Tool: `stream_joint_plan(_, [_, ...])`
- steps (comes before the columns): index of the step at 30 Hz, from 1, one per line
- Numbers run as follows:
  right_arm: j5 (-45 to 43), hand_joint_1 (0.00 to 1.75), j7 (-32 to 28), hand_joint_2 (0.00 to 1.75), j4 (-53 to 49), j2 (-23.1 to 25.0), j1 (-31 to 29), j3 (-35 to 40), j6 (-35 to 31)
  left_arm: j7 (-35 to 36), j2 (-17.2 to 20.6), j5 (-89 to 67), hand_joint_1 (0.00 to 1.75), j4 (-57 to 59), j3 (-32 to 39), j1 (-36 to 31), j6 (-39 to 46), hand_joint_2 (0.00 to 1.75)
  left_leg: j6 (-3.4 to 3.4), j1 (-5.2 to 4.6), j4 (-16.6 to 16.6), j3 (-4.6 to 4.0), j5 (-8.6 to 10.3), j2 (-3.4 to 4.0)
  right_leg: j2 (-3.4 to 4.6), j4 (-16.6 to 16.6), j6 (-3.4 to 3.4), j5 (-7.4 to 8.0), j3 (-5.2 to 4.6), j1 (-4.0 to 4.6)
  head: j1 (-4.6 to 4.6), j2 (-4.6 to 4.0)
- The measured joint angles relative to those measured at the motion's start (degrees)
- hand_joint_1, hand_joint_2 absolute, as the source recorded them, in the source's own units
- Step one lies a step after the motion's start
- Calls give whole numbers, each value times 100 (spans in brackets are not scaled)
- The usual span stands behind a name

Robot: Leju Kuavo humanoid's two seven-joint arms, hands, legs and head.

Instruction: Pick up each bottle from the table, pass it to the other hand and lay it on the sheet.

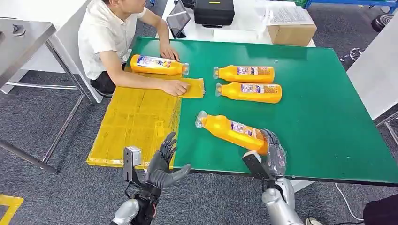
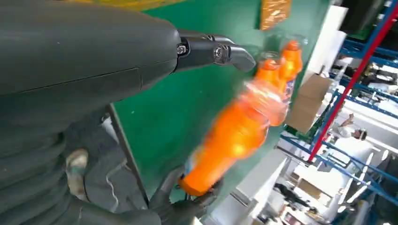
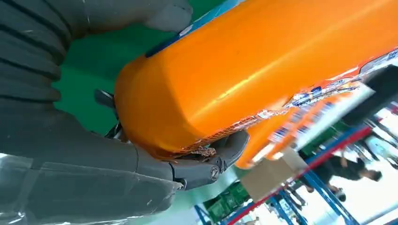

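Robot hand on the left (image 1: 164, 166) hung open and empty off the near edge of the green tabletop (image 1: 324, 126), fingers spread, just below the yellow sheet (image 1: 136, 122); its wrist view showed a dark fingertip (image 2: 234, 52) held apart above the green surface. On that sheet, at the far left of the tabletop, a seated person (image 1: 105, 40) pressed one hand (image 1: 174, 87) on a small yellow pad (image 1: 195, 87), with one orange bottle (image 1: 157, 64) lying just behind that hand, at the sheet's far edge. Further right, two more bottles lay on their sides on the bare green, side by side and near each other, caps pointing left: the far one (image 1: 245, 73) and the near one (image 1: 249, 92). Nearer the robot, a fourth bottle (image 1: 232, 131) was held slanted above the tabletop, its clear cap toward the sheet and its base at the near edge. The right robot hand (image 1: 272, 152) gripped that base, fingers wrapped around it; in the right wrist view the orange body (image 3: 263, 79) sat against the palm with a fingertip (image 3: 230, 145) curled under it. Behind the tabletop stood a tablet (image 1: 178, 21), a black case (image 1: 214, 11) and a cardboard box (image 1: 291, 33).
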Motion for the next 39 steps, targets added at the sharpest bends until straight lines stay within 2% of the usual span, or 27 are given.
stream_joint_plan(7, [-379,175,11,175,-1114,170,317,437,77,-164,-79,371,0,284,155,4,-179,175,-1,0,0,-17,-1,-3,-3,-1,0,-3,-19,0,0,0])
stream_joint_plan(15, [-552,175,-50,175,-1669,212,485,693,186,-367,-145,327,0,393,243,-15,-254,175,-1,-1,0,-17,-1,-2,-3,-1,0,-2,-19,-1,2,0])
stream_joint_plan(17, [-593,169,-57,175,-1841,253,533,817,245,-406,-179,321,0,413,253,-46,-343,175,-1,-1,0,-17,-1,-1,-2,-1,0,-2,-19,-1,0,0])
stream_joint_plan(20, [-637,173,-39,175,-2012,330,583,986,326,-474,-234,358,0,411,278,-66,-422,175,-1,0,0,-17,-1,-2,-2,0,0,-3,-20,0,0,0])
stream_joint_plan(22, [-659,169,-4,175,-2052,391,586,1148,484,-571,-278,417,0,404,321,-105,-512,175,-1,1,0,-17,-1,-1,-2,0,0,-3,-20,0,0,0])
stream_joint_plan(29, [-862,173,-144,175,-1809,660,511,1849,927,-640,-424,627,0,8,417,-231,-861,175,-1,2,-1,-18,-1,-1,-2,1,-1,-3,-21,1,2,0])
stream_joint_plan(39, [-1159,175,-243,175,-1499,839,374,2704,1124,-769,-494,999,0,-26,498,-390,-1040,175,-1,1,0,-19,-1,0,-2,0,-1,-3,-23,0,0,0])
